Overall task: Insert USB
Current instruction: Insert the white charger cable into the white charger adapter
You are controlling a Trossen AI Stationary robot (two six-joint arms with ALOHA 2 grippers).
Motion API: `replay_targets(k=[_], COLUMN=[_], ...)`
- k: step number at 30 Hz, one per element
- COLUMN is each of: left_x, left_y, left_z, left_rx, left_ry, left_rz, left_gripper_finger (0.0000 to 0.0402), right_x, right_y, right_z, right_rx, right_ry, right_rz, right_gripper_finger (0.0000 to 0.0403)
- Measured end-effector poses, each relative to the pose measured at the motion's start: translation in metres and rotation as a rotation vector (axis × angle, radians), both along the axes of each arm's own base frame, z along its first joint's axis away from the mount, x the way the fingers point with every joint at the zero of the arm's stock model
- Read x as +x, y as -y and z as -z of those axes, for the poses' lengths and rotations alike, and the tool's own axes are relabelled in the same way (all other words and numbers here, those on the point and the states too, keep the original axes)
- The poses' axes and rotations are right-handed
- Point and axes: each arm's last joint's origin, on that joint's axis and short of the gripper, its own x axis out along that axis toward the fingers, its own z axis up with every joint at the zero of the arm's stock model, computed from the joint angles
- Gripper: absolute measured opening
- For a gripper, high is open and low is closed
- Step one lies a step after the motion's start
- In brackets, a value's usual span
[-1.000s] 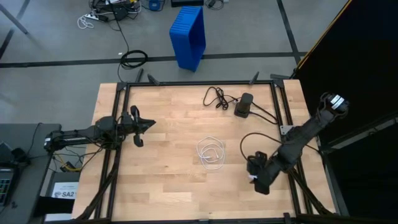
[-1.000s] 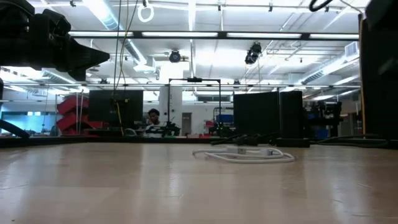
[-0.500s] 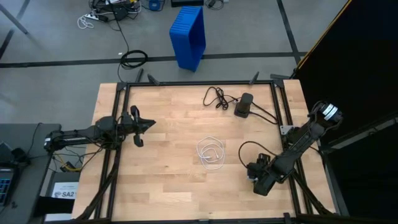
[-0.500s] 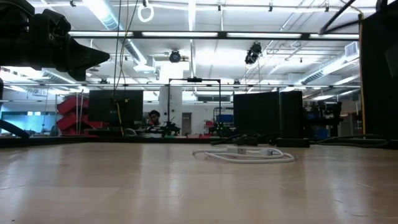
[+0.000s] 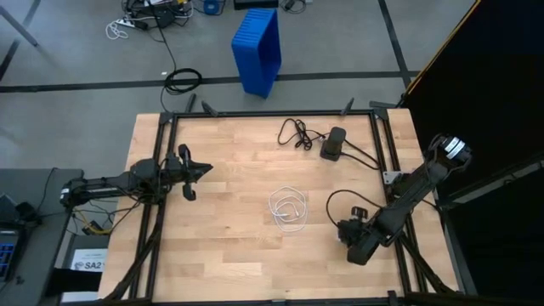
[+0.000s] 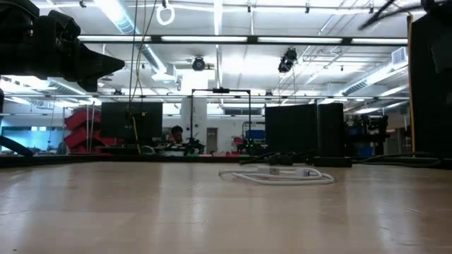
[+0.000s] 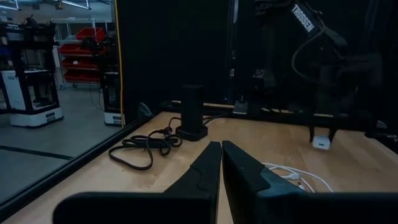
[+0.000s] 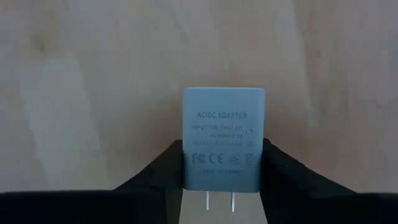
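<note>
The USB cable [image 5: 289, 208] is a thin white loop lying flat mid-table; it also shows in the low view [image 6: 279, 174] and the left wrist view [image 7: 292, 175]. My right gripper [image 5: 354, 244] hangs over the table's near right part, right of the loop, shut on a small white AC/DC adapter [image 8: 224, 138]. From above, the gripper hides the adapter. My left gripper [image 5: 204, 170] waits shut above the table's left side, pointing toward the loop [image 7: 221, 144]. My right gripper pinches the white adapter between its two fingers, one on each narrow side [image 8: 186, 163]. It comes from above, pointing down. The labelled face shows and the two metal prongs [image 8: 219, 200] point back toward the wrist. Whether the adapter's far end touches the table cannot be told.
A black adapter box [image 5: 333, 144] stands upright near the far edge, its thin black cord [image 5: 295, 133] coiled to its left. A black metal frame [image 5: 255, 113] rims the table. A blue bin [image 5: 257, 49] stands on the floor beyond.
My right arm has shifted slightly over the near right part of the table and its wrist has turned. The white piece that showed beside the gripper from above a second ago is now hidden beneath it. The cable loop has not moved.
</note>
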Motion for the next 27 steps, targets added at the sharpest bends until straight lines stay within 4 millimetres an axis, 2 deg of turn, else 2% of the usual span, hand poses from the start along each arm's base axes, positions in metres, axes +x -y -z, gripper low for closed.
replay_targets(k=[4, 10, 16, 22, 27], left_x=[0.0, 0.0, 0.0, 0.0, -0.001], left_y=[0.0, 0.0, 0.0, 0.0, 0.0], left_z=[0.0, 0.0, 0.0, 0.0, -0.005], left_rx=[0.0, 0.0, 0.0, 0.0, -0.062], left_ry=[0.0, 0.0, 0.0, 0.005, 0.066], left_rz=[0.0, 0.0, -0.001, 0.0, 0.009], left_gripper_finger=[0.0001, 0.0001, 0.0001, 0.0001, 0.0001], right_x=[0.019, 0.057, 0.088, 0.107, 0.109], right_y=[0.006, 0.018, 0.041, 0.065, 0.082], right_z=[-0.007, -0.021, -0.039, -0.052, -0.047], right_rx=[-0.057, -0.069, -0.119, -0.172, -0.151], right_ry=[0.164, 0.402, 0.61, 0.76, 0.856], right_rz=[-0.041, -0.135, -0.182, -0.164, -0.165], right_gripper_finger=[0.0128, 0.0128, 0.0128, 0.0128, 0.0128])
